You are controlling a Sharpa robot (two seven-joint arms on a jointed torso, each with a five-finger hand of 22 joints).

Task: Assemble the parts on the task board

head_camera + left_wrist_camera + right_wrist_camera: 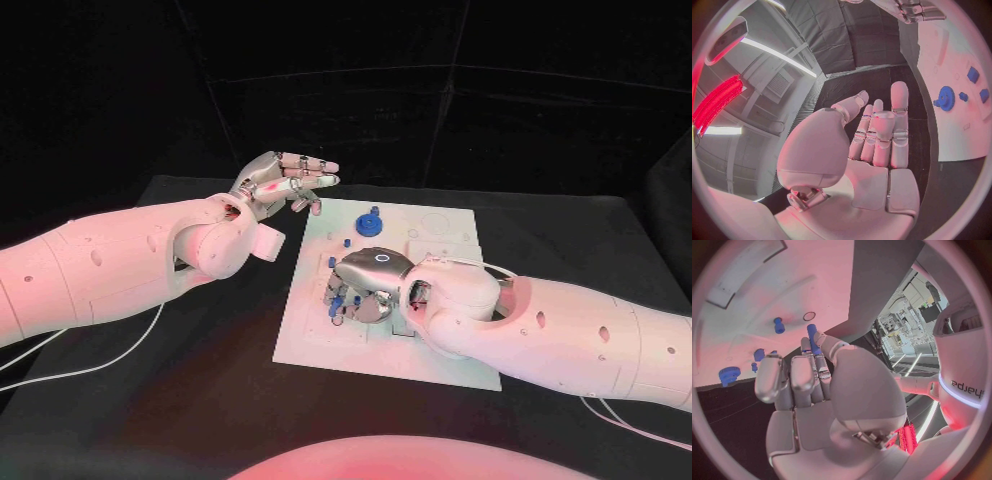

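Task board (433,290): white plate, centre of black table (202,400). Near right portion covered by right arm; recesses and markings there hidden. Near left part under right hand, only partly legible.

Blue gear-like part (371,222): round, toothed rim, on far half of board, well apart from both hands. Also in left wrist view (945,98) and right wrist view (729,375). Whether seated or merely lying flat: cannot tell.

Small blue parts (351,242): a few between gear-like part and right hand, too small to identify by shape. Further blue pieces (335,303) under the right hand's fingers, mostly hidden.

Blue peg (812,338): slim, elongated, at fingertips of right hand in right wrist view, thumb and a finger closed on it. Lower end hidden behind fingers. A second blue peg (779,325) upright on board beside a small ring mark (809,316).

Right hand (372,283): palm down over near left area of board, fingers pointing down toward board surface, drawn together round the peg. Contact between peg and board: cannot tell.

Left hand (283,180): raised off table past far left corner of board, touching nothing. Fingers lightly bent, side by side, thumb apart; nothing held, as confirmed in left wrist view (873,137).
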